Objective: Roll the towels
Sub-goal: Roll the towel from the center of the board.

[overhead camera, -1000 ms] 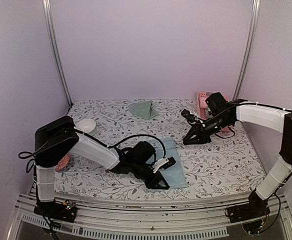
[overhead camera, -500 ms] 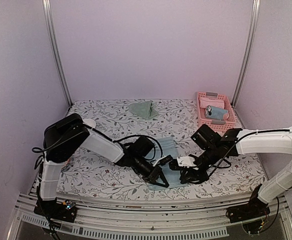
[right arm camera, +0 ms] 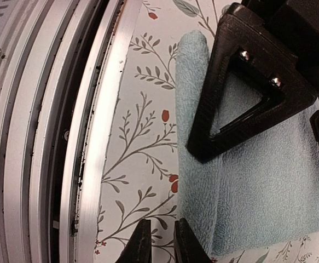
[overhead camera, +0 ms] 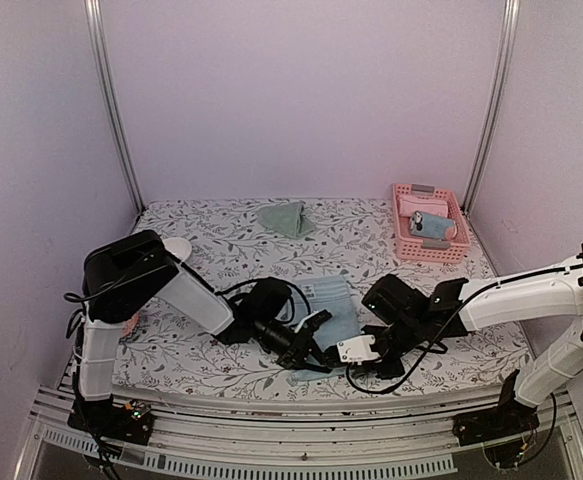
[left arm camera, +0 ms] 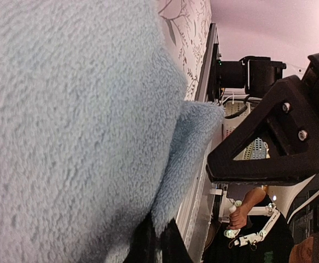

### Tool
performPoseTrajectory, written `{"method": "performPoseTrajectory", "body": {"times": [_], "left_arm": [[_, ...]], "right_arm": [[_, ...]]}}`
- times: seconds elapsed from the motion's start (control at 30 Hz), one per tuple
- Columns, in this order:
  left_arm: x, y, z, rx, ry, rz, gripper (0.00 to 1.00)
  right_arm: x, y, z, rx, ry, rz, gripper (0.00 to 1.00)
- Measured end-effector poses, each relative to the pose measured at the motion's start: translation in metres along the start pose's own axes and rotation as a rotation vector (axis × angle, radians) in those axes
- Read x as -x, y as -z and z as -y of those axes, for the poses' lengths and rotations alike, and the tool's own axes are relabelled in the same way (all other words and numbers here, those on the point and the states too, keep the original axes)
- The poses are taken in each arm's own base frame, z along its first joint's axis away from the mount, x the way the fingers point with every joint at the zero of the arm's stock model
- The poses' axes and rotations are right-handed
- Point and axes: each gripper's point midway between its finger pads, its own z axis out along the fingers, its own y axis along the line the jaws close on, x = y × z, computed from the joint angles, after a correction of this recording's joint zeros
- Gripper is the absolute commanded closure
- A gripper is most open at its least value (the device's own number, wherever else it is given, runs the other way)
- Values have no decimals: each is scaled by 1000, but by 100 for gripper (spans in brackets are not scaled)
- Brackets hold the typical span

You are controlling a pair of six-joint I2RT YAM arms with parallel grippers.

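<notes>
The light blue towel (overhead camera: 333, 303) lies flat near the table's front middle. My left gripper (overhead camera: 309, 360) is at its near edge and is shut on that edge; in the left wrist view the towel (left arm camera: 77, 126) fills the left half of the frame and its hem sits between my fingertips (left arm camera: 157, 241). My right gripper (overhead camera: 343, 362) is low beside the same near edge. In the right wrist view its jaws (right arm camera: 162, 244) stand a narrow gap apart over bare tablecloth, just off the towel's edge (right arm camera: 247, 181), and hold nothing. The sage-green towel (overhead camera: 284, 217) lies crumpled at the back.
A pink basket (overhead camera: 403, 215) at the back right holds a rolled towel (overhead camera: 429, 224). A white bowl (overhead camera: 176, 247) sits at the left. The table's metal front rail (right arm camera: 88, 137) runs right beside my right gripper. The left gripper's black finger (right arm camera: 247, 93) lies on the towel close by.
My right arm has swung from beside the basket down to the towel's near edge, next to the left gripper. The left gripper has shifted a little left along that edge.
</notes>
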Motion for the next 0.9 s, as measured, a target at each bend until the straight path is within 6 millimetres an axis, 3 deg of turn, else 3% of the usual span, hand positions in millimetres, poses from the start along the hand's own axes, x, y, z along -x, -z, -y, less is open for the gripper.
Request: {"method": "performPoseTrajectory", "body": {"times": [0.27, 0.77, 0.87, 0.9], "left_arm": [[1, -1, -2, 23, 20, -10, 100], [2, -2, -7, 65, 35, -35, 100], [2, -2, -7, 67, 39, -39, 100], [2, -2, -7, 68, 39, -40, 98]], "right_arm": [[2, -1, 9, -56, 16, -4, 76], [-15, -25, 17, -85, 11, -80, 75], [-17, -29, 18, -89, 11, -86, 80], [-17, -30, 19, -91, 11, -87, 85]]}}
